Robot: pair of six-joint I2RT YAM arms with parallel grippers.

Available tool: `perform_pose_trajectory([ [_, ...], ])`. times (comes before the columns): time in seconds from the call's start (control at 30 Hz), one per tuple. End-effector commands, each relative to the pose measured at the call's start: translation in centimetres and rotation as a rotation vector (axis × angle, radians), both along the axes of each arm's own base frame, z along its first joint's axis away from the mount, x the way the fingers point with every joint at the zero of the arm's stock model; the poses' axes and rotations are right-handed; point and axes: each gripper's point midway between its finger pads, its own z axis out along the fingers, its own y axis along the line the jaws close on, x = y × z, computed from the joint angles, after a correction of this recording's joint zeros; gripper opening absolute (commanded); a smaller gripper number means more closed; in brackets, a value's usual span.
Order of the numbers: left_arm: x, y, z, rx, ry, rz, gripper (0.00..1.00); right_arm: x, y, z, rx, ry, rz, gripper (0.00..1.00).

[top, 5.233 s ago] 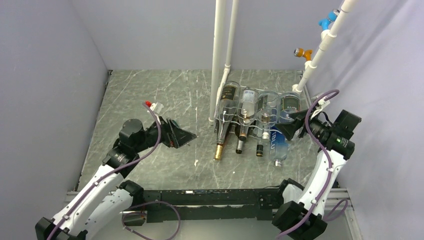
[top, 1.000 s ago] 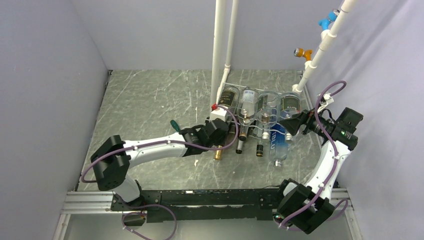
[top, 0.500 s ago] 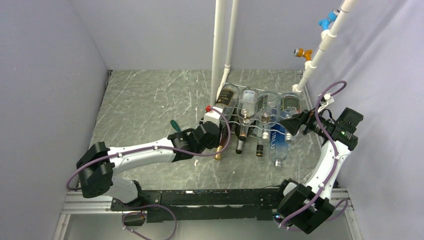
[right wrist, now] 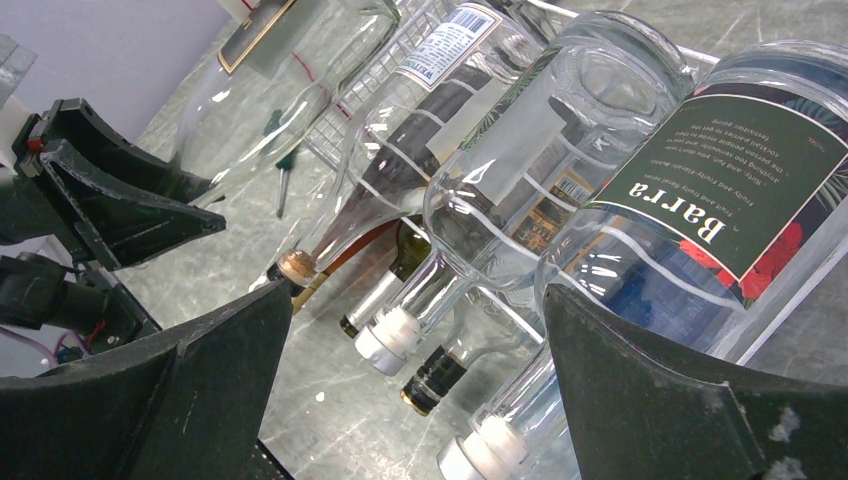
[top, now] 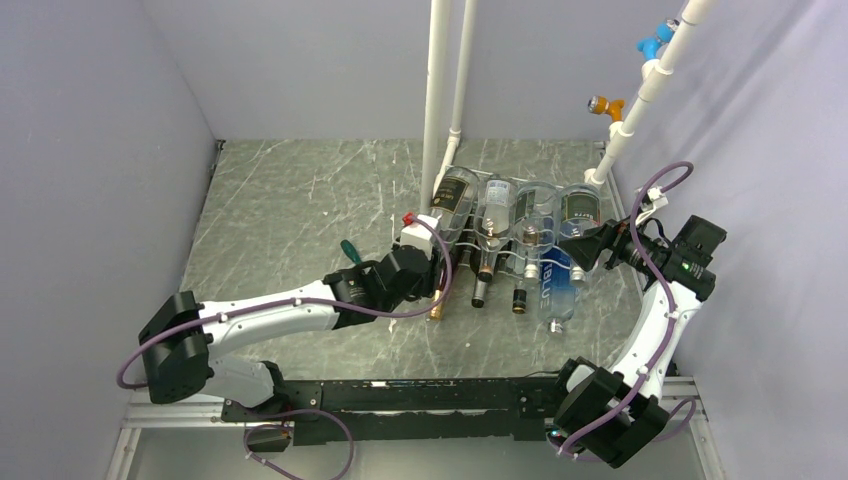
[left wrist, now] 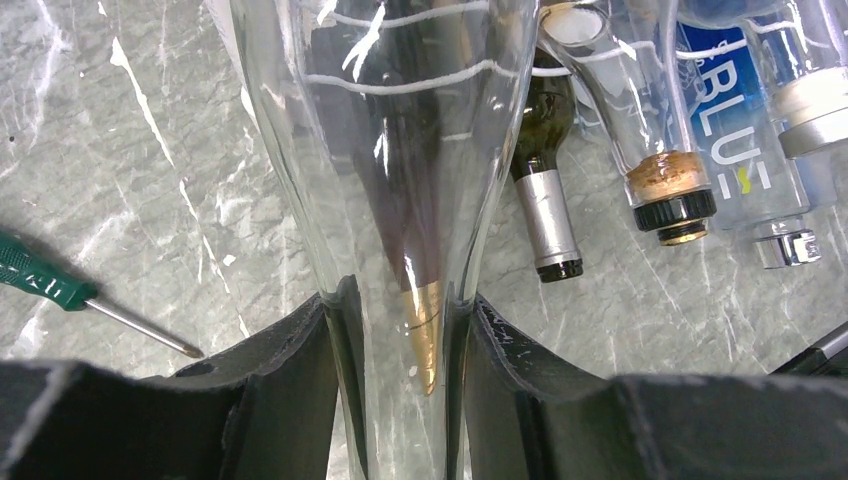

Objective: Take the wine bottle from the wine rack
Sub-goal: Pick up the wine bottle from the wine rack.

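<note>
Around your wine rack (top: 520,250)
Bottles (top: 577,210) lie in it, necks toward you; a screwdriver (top: 348,250) lies on the table (top: 300,200) to its left; pipes (top: 437,100) stand behind it.

The wine bottle (top: 455,193) is clear glass with a dark label. It sits leftmost on the top tier of the white wire wine rack (right wrist: 335,132), lying tilted with its neck down toward the near side, pinched in the left claw (left wrist: 403,330).
</note>
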Motion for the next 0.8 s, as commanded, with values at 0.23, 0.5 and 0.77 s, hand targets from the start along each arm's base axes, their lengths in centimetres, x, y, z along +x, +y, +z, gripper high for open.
perform_pose_trajectory([
  [0.23, 1.8, 0.2, 11.4, -0.361, -0.196, 0.1, 0.0, 0.1, -0.1, 0.7, -0.024, -0.045, 0.003, 1.0],
  [0.5, 0.3, 0.7, 12.2, -0.416, -0.178, 0.044, 0.0, 0.0, 0.0, 0.7, -0.028, -0.051, 0.009, 1.0],
  [0.77, -1.9, 1.5, 12.8, -0.468, -0.148, -0.032, 0.0, -0.2, 0.3, 1.2, -0.058, -0.068, 0.04, 1.0],
])
